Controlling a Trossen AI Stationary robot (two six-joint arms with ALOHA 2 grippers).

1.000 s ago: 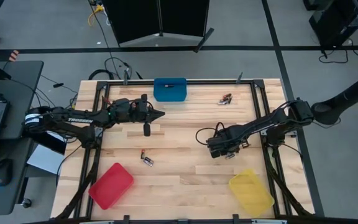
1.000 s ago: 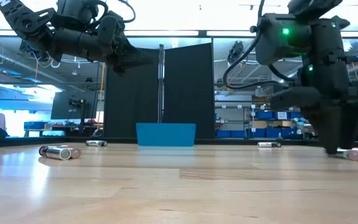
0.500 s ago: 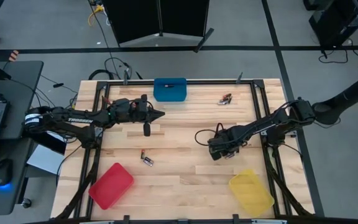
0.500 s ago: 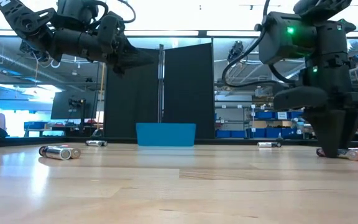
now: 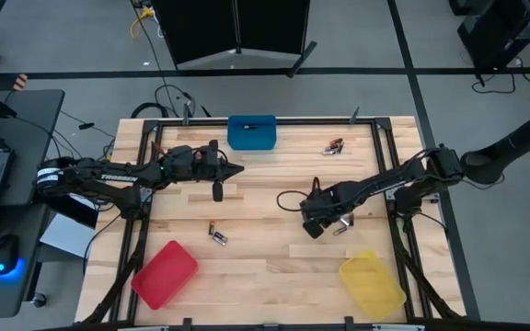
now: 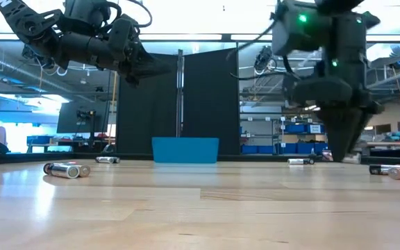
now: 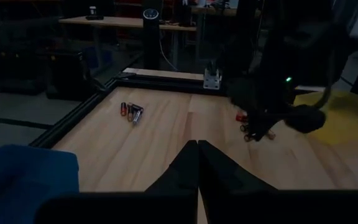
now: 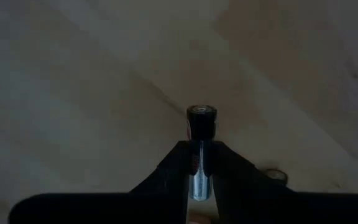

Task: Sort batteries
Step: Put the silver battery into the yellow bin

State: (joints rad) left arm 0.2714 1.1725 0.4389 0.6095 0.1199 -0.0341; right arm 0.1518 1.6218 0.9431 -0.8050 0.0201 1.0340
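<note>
My right gripper (image 5: 310, 227) hangs just above the middle-right of the table, shut on one battery (image 8: 201, 119) with a dark end and a silvery body. Other batteries lie on the wood just to its right. A pair of batteries (image 5: 217, 235) lies left of centre, and a group of at least three rests near the far right corner. My left gripper (image 5: 238, 168) hovers shut above the far-left part of the table, close to the blue bin (image 5: 252, 132). Its fingers (image 7: 197, 152) touch nothing. My right gripper pinches the battery between its two fingers by the silvery body (image 8: 197, 178). The fingers come from above and point down at the table. The battery lies along them, with its dark end (image 8: 201, 116) sticking out past the tips. It is lifted clear of the wood.
A red bin (image 5: 164, 273) sits at the near left and a yellow bin (image 5: 372, 283) at the near right. The low view shows batteries on the wood at the left (image 6: 67, 169) and the right (image 6: 394, 171). Bare wood stretches across the table's middle.
My right gripper has risen off the table and moved toward the table's left, carrying one battery up with it. The other batteries beside it have stayed on the wood. My left arm has kept still.
</note>
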